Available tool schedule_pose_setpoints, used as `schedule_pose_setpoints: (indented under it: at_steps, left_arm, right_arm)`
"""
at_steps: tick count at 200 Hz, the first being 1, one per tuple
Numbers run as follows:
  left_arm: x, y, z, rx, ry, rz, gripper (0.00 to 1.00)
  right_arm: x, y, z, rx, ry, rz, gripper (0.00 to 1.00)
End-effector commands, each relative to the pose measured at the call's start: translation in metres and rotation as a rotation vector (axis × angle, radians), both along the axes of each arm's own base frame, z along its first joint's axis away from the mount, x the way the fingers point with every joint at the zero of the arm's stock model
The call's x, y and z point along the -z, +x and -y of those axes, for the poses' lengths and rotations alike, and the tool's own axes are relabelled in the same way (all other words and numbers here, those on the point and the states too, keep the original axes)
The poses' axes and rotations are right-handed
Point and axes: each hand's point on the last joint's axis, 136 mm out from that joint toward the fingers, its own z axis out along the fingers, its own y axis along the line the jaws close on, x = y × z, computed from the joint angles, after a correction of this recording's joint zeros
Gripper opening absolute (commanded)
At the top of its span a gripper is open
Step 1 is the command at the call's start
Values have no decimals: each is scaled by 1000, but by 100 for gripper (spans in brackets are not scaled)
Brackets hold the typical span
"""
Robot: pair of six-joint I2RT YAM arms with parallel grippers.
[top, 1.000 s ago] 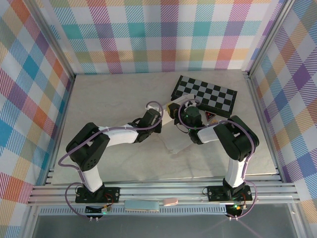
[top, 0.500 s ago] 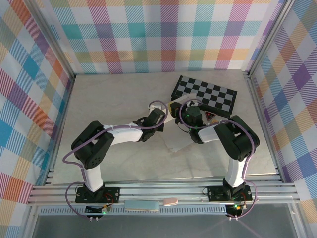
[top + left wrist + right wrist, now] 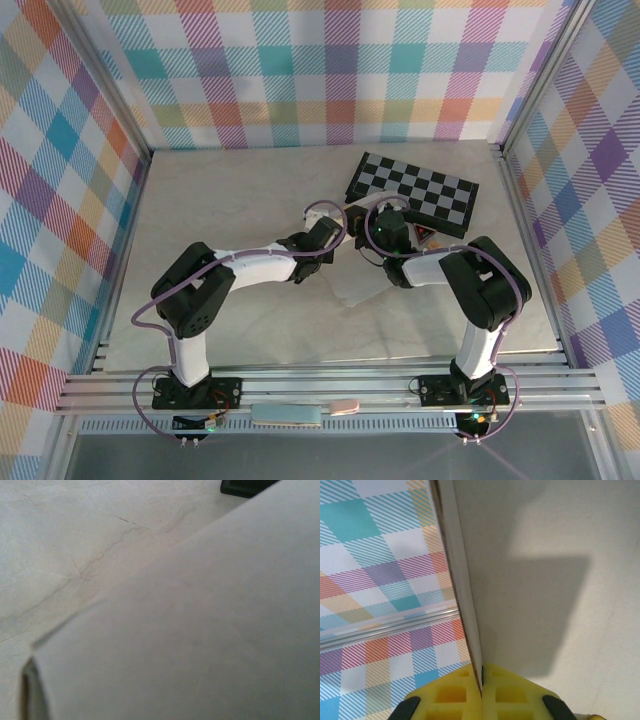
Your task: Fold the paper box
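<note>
The paper box (image 3: pixel 355 282) is white thin cardboard held up between the two arms at mid-table, just in front of the chequered board. In the right wrist view its panel (image 3: pixel 545 555) rises from my right gripper (image 3: pixel 481 692), whose yellow fingertips (image 3: pixel 515 695) are shut on the panel's edge. In the left wrist view the cardboard (image 3: pixel 210 630) lies so close to the camera that it hides the fingers. From above, my left gripper (image 3: pixel 335 226) meets the sheet's left side, facing the right gripper (image 3: pixel 372 226), and it is shut on the cardboard.
The black-and-grey chequered board (image 3: pixel 415 192) lies at the back right, just beyond both grippers; its dark corner (image 3: pixel 245 486) shows past the cardboard. Plaid walls enclose the pale table (image 3: pixel 220 210), with bare room on the left and front.
My left gripper has stayed nearly in place, and its jaws have closed on the sheet. The right arm has barely moved.
</note>
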Motion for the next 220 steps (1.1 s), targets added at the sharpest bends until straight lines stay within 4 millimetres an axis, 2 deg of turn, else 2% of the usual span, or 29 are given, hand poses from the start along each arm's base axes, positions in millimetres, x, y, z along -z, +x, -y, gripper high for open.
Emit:
schedule_pose_setpoints:
  at_steps: [1, 28, 61, 74, 108, 131, 169, 176, 193, 220]
  left_arm:
    - [12, -4, 9, 30, 20, -36, 12]
    - [17, -1, 10, 36, 1, -39, 25]
    - [22, 4, 13, 41, 1, -44, 25]
    - [22, 6, 12, 36, 3, -44, 21]
    - [26, 7, 7, 11, 43, -51, 0]
    - [29, 7, -5, -39, 95, -56, 0]
    - [24, 7, -22, -97, 164, -62, 0]
    - [22, 8, -24, -92, 175, -63, 0]
    - [17, 7, -28, -67, 204, -64, 0]
    - [6, 2, -41, -13, 249, -65, 0]
  right_arm:
    - [-2, -19, -28, -115, 17, -35, 0]
    - [0, -20, -26, -106, 15, -42, 0]
    - [0, -20, -26, -105, 16, -46, 0]
    - [0, -19, -26, -105, 17, -47, 0]
    - [-2, -17, -28, -104, 20, -49, 0]
    - [-4, -16, -26, -94, 16, -48, 0]
    - [-7, -17, -24, -87, -5, -58, 0]
    - [-7, -18, -21, -82, -19, -62, 5]
    - [-10, -17, -9, -66, -57, -79, 25]
    - [-33, -15, 21, -35, -128, -68, 50]
